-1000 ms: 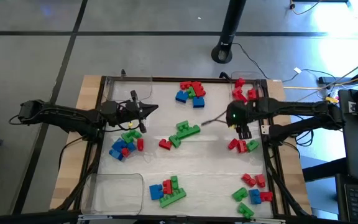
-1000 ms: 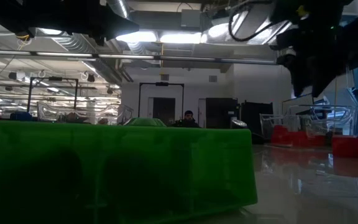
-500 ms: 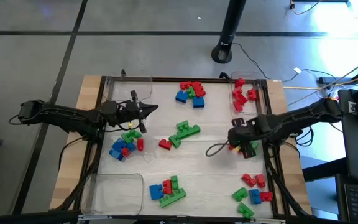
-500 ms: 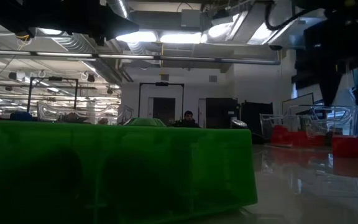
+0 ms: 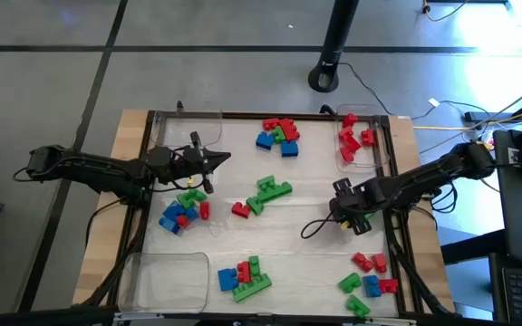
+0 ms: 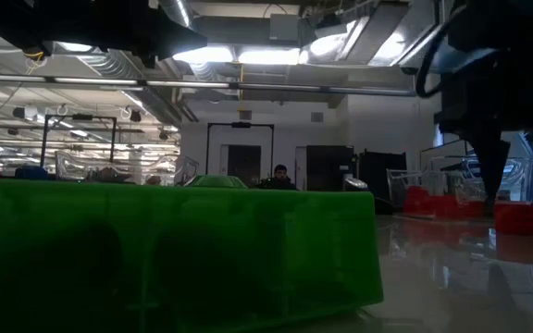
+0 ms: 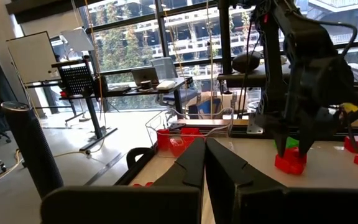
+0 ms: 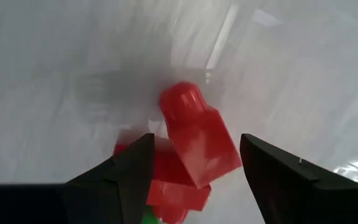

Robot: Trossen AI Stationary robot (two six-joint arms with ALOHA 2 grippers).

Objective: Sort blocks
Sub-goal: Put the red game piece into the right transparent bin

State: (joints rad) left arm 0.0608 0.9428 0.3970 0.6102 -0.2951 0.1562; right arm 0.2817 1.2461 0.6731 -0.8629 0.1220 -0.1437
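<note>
A: Right fingers (image 8: 194,171) first. State?

B: Spread apart, nothing pinched. Wrist view shows a red block (image 8: 199,146) sitting between the two tips, untouched on either side, with more red and a bit of green under it.

A: Where's that on the tabletop (image 5: 288,237)?

B: Right side, around mid-depth. It's the small red-and-green clump; the overhead view hides it under the right gripper (image 5: 352,217). The left wrist view shows it as a red block with green behind it (image 7: 291,163).

A: What changed?

B: A second ago the right arm was farther back, beside the clear tray (image 5: 376,154) of reds at the far right, and the clump was in plain sight. Now it has swung nearer and come down over the clump. The fingers stayed at the same spread throughout.

A: So for the task?

B: Looks like the approach for a pick is done and the closing isn't. My guess is the red goes to the far-right tray with the other reds.

A: Left side?

B: Left fingers (image 7: 204,163) pressed together, empty, parked at the left above the mixed pile (image 5: 184,208). No movement since earlier.

A: Rest of the blocks?

B: All unsorted except the reds in the far-right tray. Piles at far centre (image 5: 279,133), centre (image 5: 265,195), near centre (image 5: 245,276) and near right (image 5: 368,279). The near-left tray (image 5: 163,276) is empty.
</note>
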